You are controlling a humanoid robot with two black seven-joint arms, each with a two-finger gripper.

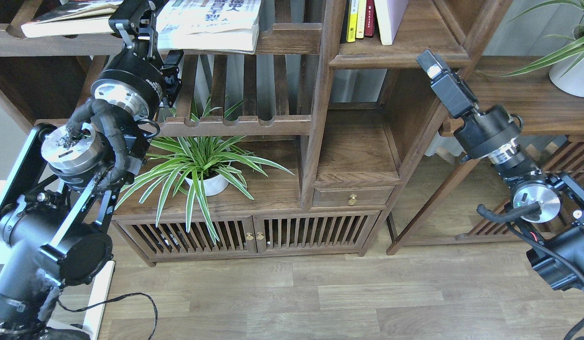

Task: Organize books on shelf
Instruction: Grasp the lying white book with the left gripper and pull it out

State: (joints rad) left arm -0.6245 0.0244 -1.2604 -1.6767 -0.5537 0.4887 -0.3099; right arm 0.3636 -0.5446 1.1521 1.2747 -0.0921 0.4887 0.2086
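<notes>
A white book with blue Chinese characters [211,23] lies on the top slatted rack [287,40], its left end raised a little. My left gripper [143,16] is at that left end, shut on it. To its left, a book with a dark pictured cover [67,19] lies flat on the same rack. A pale lavender-white book [390,21] stands leaning in the shelf [405,55] at the upper right. My right gripper [430,63] hovers just below the shelf's front edge, seen end-on and dark.
Slim yellow and red spines [360,19] stand left of the pale book. A potted spider plant [202,165] sits below the lower slatted rack [240,125]. Another plant [571,66] stands on the right-hand table. A small drawer [352,196] is under the middle cubby.
</notes>
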